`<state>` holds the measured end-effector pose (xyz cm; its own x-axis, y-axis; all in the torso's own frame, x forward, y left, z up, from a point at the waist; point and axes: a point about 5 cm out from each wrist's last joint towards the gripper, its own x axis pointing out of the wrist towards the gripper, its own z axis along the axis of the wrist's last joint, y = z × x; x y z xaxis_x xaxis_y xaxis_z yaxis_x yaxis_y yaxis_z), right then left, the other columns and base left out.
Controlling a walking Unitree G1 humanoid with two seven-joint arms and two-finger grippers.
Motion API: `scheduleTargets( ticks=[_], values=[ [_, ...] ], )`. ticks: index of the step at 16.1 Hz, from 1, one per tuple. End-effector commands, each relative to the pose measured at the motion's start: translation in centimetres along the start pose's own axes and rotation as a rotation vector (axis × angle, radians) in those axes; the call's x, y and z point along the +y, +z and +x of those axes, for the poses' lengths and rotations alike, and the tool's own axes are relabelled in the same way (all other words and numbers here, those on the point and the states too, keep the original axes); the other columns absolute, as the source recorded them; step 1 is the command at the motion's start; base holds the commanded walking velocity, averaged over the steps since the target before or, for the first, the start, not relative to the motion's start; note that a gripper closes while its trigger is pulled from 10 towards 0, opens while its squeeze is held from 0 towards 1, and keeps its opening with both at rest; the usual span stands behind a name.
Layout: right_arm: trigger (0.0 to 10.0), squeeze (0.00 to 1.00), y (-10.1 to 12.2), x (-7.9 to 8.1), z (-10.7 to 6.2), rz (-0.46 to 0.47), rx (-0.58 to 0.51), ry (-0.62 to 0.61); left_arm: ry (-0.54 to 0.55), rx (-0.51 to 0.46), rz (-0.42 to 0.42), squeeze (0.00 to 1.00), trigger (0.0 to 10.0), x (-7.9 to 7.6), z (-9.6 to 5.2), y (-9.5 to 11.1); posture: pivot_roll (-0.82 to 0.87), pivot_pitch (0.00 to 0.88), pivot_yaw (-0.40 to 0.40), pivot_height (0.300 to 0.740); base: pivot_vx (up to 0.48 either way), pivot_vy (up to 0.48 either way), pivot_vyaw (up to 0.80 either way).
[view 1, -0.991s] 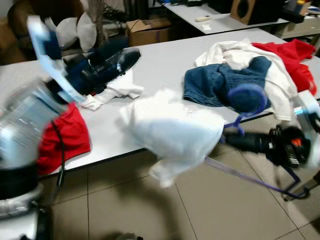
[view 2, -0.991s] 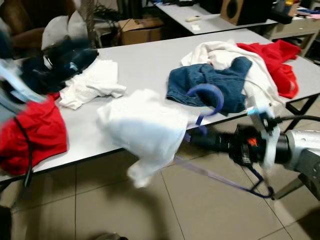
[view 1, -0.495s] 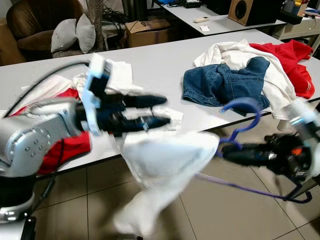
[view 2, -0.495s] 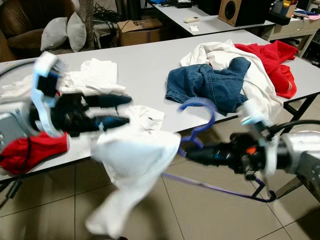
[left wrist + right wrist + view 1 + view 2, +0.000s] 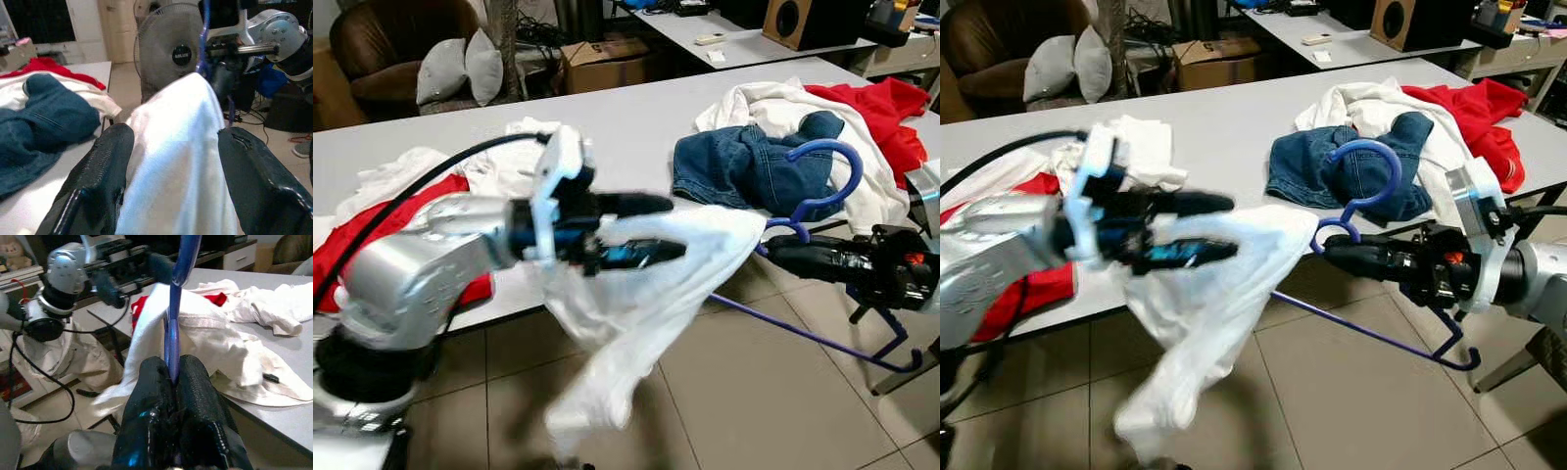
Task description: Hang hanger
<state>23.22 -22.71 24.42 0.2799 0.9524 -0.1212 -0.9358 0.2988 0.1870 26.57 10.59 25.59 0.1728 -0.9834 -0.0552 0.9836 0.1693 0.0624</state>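
1. Right gripper (image 5: 1327,251): fingers pressed together on the neck of the blue hanger (image 5: 1368,166), just below its hook, at the right of the scene, in front of the near table edge.
2. Blue hanger: hook upright above the gripper; one thin arm slopes down and to the right over the floor (image 5: 773,392), the other end runs left into the cloth.
3. Left gripper (image 5: 671,227): fingers spread apart, one on either side of a fold of the white shirt (image 5: 636,304); the left wrist view shows cloth between them, though whether they press on it cannot be told.
4. White shirt: draped from the hanger's left end, the rest dangling toward the floor.
5. Table (image 5: 626,117): behind both arms, carrying jeans (image 5: 744,166), a red garment (image 5: 886,113) far right, and more white and red clothes on the left.
6. Progress, as judged: the shirt seems only partly on the hanger; seating it properly and hanging the hanger on a rail remain.
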Motion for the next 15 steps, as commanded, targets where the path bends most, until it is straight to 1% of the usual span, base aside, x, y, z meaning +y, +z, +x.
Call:
scheduleTargets(
  ticks=[1, 2, 3, 4, 5, 6, 7, 10, 13, 14, 15],
  values=[
    [10.0, 0.00, 0.7, 0.2, -0.5, -0.035, -0.020, -0.001, -0.003, 0.019, 0.027, 0.00, 10.0, 0.2, 0.1, 0.1, -0.07, 0.000, 0.071, 0.740, 0.000, 0.000, 0.00],
    [10.0, 0.00, 0.8, 0.1, -0.5, -0.038, -0.023, 0.000, -0.008, 0.062, 0.027, 0.00, 10.0, 0.4, -0.3, -0.2, -0.07, 0.000, 0.071, 0.740, 0.000, 0.000, 0.00],
    [10.0, 0.00, 0.9, 0.1, -0.4, -0.042, -0.023, 0.007, -0.017, 0.064, 0.015, 0.00, 3.7, 0.5, -0.5, -0.4, -0.07, 0.000, 0.070, 0.740, 0.000, 0.000, 0.00],
    [10.0, 0.00, 0.9, 0.1, -0.4, -0.045, -0.021, 0.015, -0.023, 0.062, 0.011, 0.00, 1.5, 0.6, -0.7, -0.4, -0.07, 0.000, 0.069, 0.740, 0.000, 0.000, 0.00],
    [10.0, 0.00, 1.0, 0.1, -0.4, -0.047, -0.017, 0.024, -0.038, 0.056, 0.011, 0.00, 1.0, 0.7, -0.7, -0.5, -0.07, 0.000, 0.068, 0.740, 0.000, 0.000, 0.00],
    [10.0, 0.00, 1.0, 0.2, -0.3, -0.049, -0.012, 0.033, -0.075, 0.058, 0.007, 0.00, 0.0, 0.7, -0.6, -0.5, -0.07, 0.000, 0.068, 0.740, 0.000, 0.000, 0.00],
    [10.0, 0.00, 1.1, 0.2, -0.2, -0.052, -0.008, 0.039, -0.095, 0.064, 0.012, 0.00, 0.0, 0.8, -0.5, -0.6, -0.07, 0.000, 0.069, 0.740, 0.000, 0.000, 0.00],
    [10.0, 0.00, 1.2, 0.3, 0.0, -0.062, 0.002, 0.057, -0.105, 0.101, 0.042, 0.00, 0.0, 1.5, -0.1, -0.9, -0.07, 0.000, 0.069, 0.740, 0.000, 0.000, 0.00],
    [10.0, 0.00, 1.4, 0.3, 0.1, -0.071, 0.008, 0.070, -0.153, 0.135, 0.049, 0.00, 0.0, 2.1, -0.1, -1.1, -0.08, 0.000, 0.077, 0.740, 0.000, 0.000, 0.00],
    [10.0, 0.00, 1.5, 0.2, 0.0, -0.073, 0.010, 0.070, -0.167, 0.122, 0.043, 0.00, 0.0, 2.2, -0.1, -0.9, -0.08, 0.000, 0.077, 0.740, 0.000, 0.000, 0.00],
    [10.0, 0.00, 1.5, 0.2, 0.0, -0.075, 0.012, 0.070, -0.204, 0.091, 0.021, 0.00, 0.0, 2.0, -0.2, -0.4, -0.08, 0.000, 0.077, 0.740, 0.000, 0.000, 0.00]
  ],
)
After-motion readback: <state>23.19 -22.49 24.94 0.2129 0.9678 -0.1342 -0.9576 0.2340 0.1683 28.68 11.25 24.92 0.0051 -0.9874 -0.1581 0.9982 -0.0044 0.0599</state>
